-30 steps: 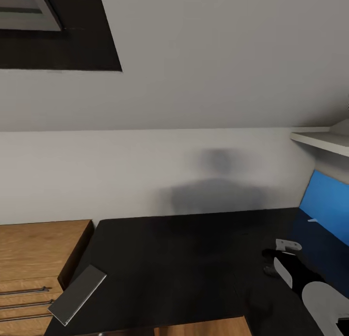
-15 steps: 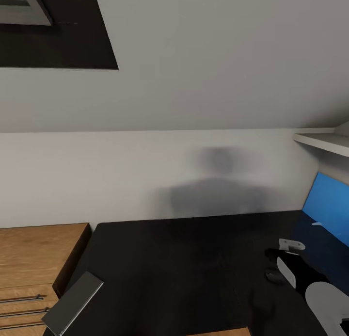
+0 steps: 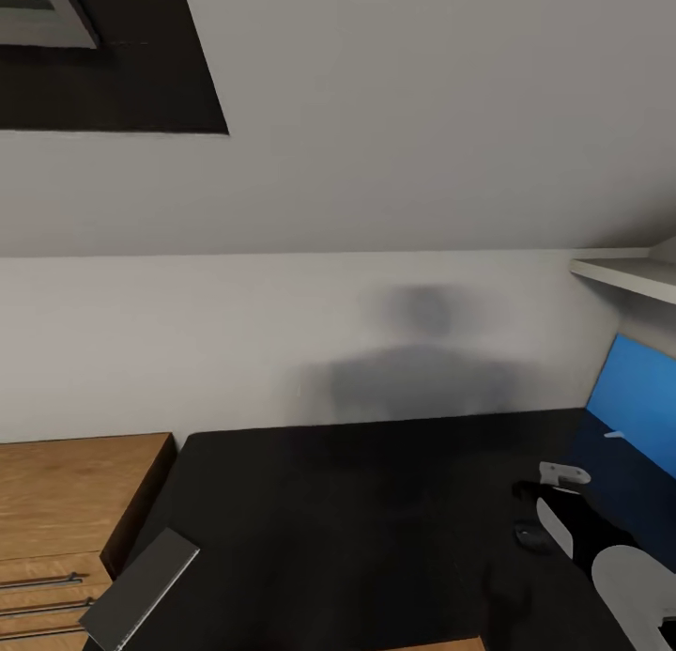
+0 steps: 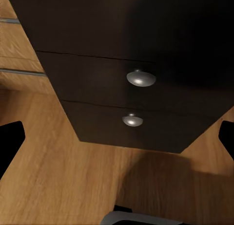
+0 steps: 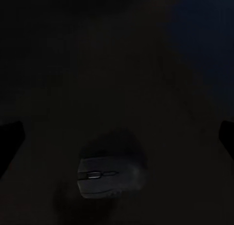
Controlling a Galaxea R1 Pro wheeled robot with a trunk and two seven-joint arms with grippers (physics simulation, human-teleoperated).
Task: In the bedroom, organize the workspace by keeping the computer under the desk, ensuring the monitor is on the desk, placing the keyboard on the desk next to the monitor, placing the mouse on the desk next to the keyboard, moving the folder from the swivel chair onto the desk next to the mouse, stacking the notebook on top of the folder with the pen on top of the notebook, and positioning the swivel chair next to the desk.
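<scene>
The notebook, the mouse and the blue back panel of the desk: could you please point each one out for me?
notebook [image 3: 141, 590]: head view, middle of its grey cover.
mouse [image 5: 108, 178]: right wrist view, its top, beside the scroll wheel.
blue back panel [image 3: 637, 397]: head view, bare middle of the panel.

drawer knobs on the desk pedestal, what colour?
Silver-grey metal, on black drawer fronts; the knobs show best in the left wrist view.

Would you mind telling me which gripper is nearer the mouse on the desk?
The right. The right gripper hovers directly over the mouse on the black desk; the left gripper is down by the drawer pedestal, facing its knobs above the wooden floor.
</scene>
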